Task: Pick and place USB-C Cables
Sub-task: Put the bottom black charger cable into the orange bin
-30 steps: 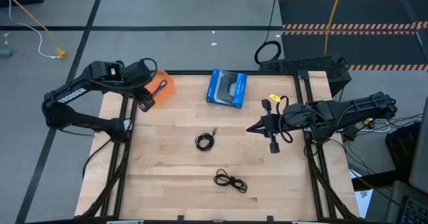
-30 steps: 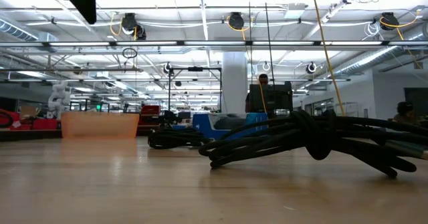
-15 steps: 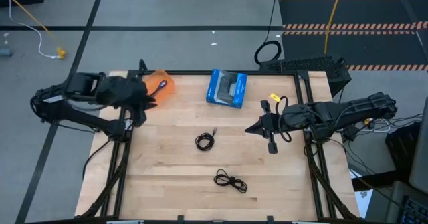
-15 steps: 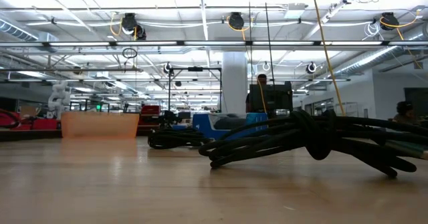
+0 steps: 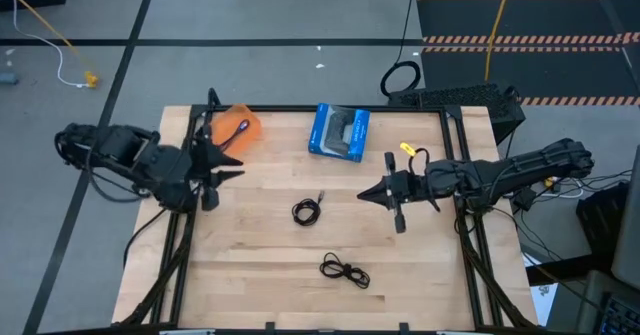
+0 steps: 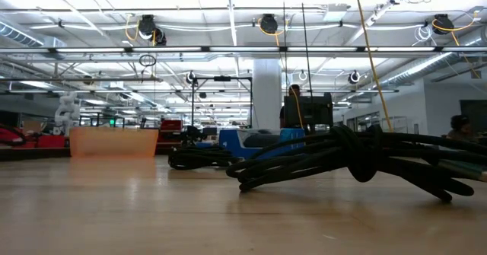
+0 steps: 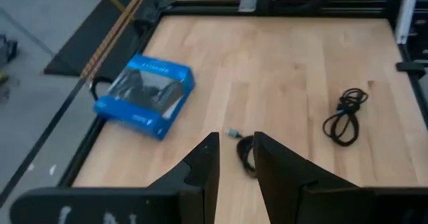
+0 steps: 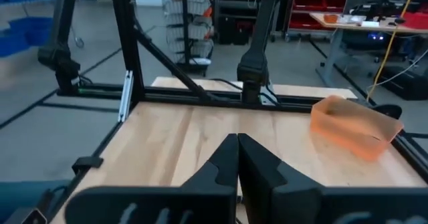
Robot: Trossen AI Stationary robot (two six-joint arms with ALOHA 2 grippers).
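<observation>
Since a second ago your left gripper (image 5: 232,167), empty and slightly parted, swung off the orange bin (image 5: 238,126); next, reach the nearest black cable (image 5: 306,211) mid-table, while the right gripper (image 5: 366,194) stays clenched.

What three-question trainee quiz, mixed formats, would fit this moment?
1. True or false: the blue-purple cable lies in the orange bin.
2. How many black coiled cables lie on the table?
3. What holds a cable? A) left gripper B) right gripper C) neither

Key:
1. True.
2. Two: one near mid-table, one nearer the front edge.
3. C. The left fingers stand apart and empty; the right fingers are shut on nothing.
</observation>
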